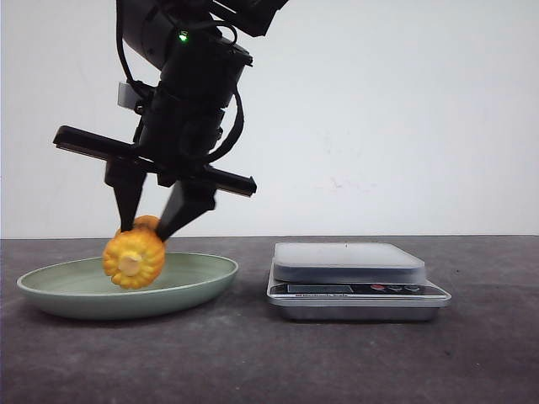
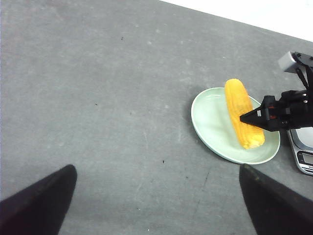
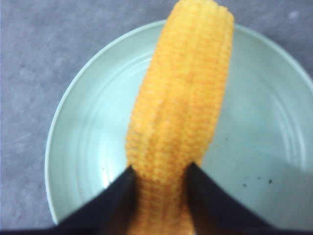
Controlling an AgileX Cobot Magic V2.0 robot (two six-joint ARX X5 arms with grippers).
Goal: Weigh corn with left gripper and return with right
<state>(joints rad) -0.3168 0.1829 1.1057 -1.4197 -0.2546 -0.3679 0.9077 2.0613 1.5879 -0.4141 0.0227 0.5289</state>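
The corn [image 1: 133, 257] is an orange-yellow cob with its pale cut end toward the front camera. It sits low in the pale green plate [image 1: 194, 282] at the left. My right gripper [image 1: 143, 232] reaches down from above, its two black fingers shut on the cob's sides. The right wrist view shows the fingers [image 3: 120, 196] pinching the corn [image 3: 181, 112] over the plate [image 3: 88, 127]. I cannot tell if the cob rests on the plate. My left gripper [image 2: 156, 169] is open and empty, high over bare table, looking at the corn [image 2: 242, 112] and the plate [image 2: 210, 122].
A silver digital scale [image 1: 349, 261] with an empty grey platform stands right of the plate, close to it. Its edge shows in the left wrist view [image 2: 303, 147]. The table is dark grey with a white wall behind.
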